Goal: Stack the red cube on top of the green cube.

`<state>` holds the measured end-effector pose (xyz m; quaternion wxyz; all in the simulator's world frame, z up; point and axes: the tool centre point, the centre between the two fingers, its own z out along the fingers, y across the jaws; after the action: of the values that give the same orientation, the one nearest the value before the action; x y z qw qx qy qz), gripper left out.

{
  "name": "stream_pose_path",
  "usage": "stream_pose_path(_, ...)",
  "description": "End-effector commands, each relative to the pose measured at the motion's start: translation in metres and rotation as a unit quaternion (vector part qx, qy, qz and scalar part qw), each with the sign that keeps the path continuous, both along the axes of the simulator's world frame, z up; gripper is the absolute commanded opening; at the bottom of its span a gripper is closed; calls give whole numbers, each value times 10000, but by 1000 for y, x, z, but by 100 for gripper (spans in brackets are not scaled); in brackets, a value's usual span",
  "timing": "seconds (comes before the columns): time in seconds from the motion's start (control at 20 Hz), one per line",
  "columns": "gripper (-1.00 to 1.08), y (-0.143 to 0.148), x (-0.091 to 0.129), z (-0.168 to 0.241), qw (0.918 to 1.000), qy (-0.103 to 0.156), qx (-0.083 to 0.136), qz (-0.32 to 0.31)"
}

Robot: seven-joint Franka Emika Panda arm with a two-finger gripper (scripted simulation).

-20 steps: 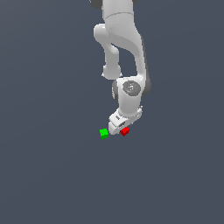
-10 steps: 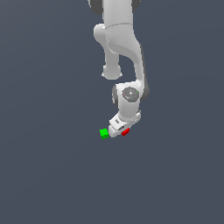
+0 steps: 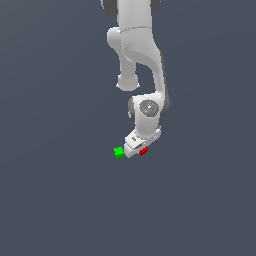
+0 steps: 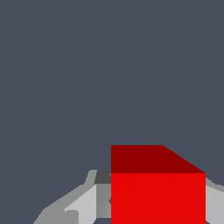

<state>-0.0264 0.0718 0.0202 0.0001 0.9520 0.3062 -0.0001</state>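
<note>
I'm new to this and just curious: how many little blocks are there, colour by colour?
Red cube: 1
Green cube: 1
Total: 2 cubes, both low beside the white gripper.

Glossy white rounded arm links, dark grey joint bands, round grey wrist cap, possibly a screw

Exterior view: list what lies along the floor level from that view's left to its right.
green cube → gripper → red cube
</note>
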Motion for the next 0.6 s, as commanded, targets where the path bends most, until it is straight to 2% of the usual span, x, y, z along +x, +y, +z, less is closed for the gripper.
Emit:
stream_pose_path(0.0, -100, 0, 0, 0, 10000, -1, 0, 1)
stream_pose_path(0.3, -100, 0, 0, 15, 10000, -1, 0, 1)
stream_pose_path(0.55, -100, 0, -1, 44, 10000, -1, -2, 4)
